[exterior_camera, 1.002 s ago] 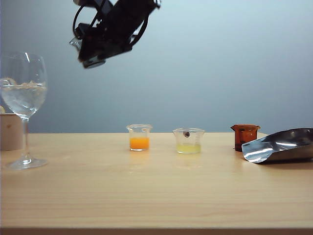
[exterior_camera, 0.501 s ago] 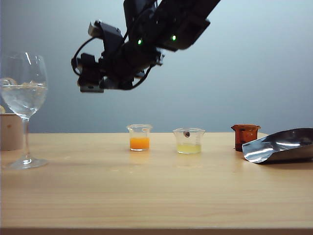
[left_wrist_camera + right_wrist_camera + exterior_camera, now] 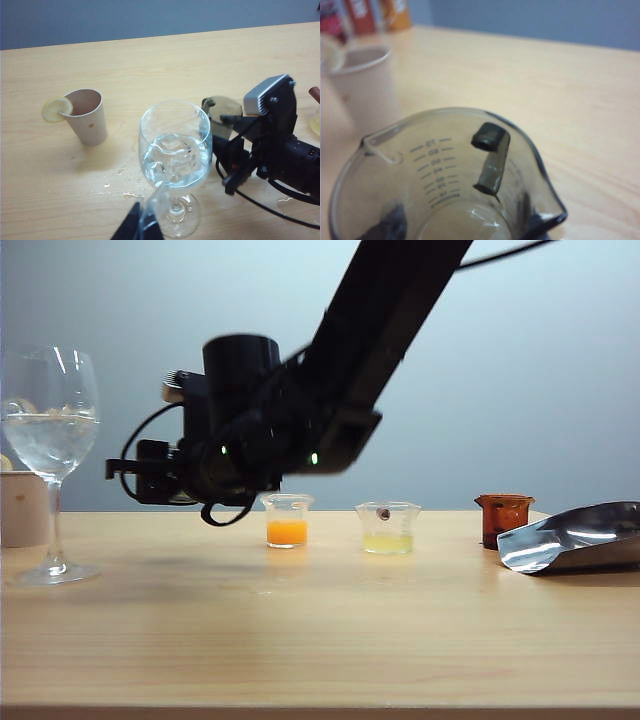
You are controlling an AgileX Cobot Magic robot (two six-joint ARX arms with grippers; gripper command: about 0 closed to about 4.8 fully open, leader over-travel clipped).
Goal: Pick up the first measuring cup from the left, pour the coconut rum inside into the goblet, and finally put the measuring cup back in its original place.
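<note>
Above the table, the right gripper is gripping the empty measuring cup; lowering crookedly risks tipping it. The left gripper is shut on nothing.

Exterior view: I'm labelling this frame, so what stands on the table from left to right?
Paper cup at the edge → goblet → right gripper hanging above the table → cup of orange liquid → cup of pale yellow liquid → amber-brown cup → metal scoop.
</note>
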